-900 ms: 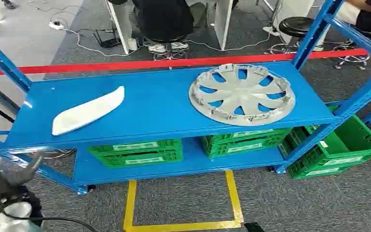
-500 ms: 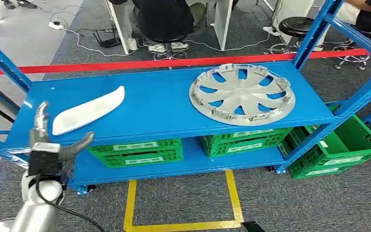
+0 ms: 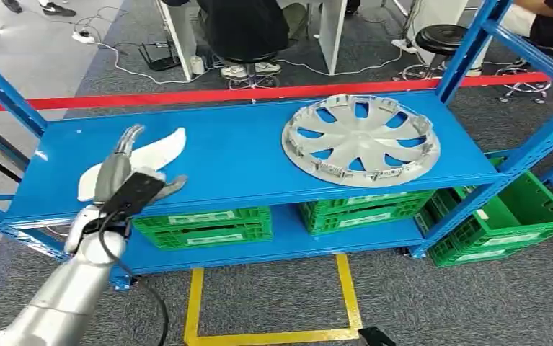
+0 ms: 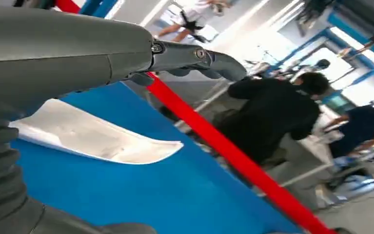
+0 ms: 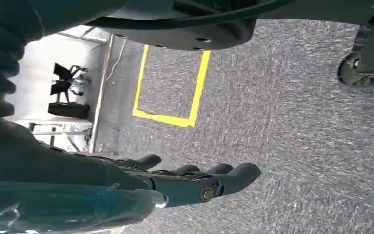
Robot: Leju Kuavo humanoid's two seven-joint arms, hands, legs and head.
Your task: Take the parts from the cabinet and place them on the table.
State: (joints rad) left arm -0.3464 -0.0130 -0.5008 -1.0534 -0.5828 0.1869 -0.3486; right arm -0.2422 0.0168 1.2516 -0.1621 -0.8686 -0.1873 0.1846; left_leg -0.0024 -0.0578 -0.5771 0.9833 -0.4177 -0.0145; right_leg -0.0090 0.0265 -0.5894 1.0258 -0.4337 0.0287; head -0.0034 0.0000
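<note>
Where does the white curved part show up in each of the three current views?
Head view: the white curved part lies on the left of the blue shelf, partly behind the left hand.
Left wrist view: it lies on the blue shelf, just beyond the hand.
Right wrist view: not in it.
Shared landmark: the red tape.

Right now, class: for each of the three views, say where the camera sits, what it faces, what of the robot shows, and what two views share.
Head view: high on the body, looking down at the blue shelf with the hubcap; the left hand reaches in.
Left wrist view: behind the left hand, facing the white part.
Right wrist view: behind the right hand, facing grey floor with yellow tape.
Shared: head and left wrist views both show the white part.
</note>
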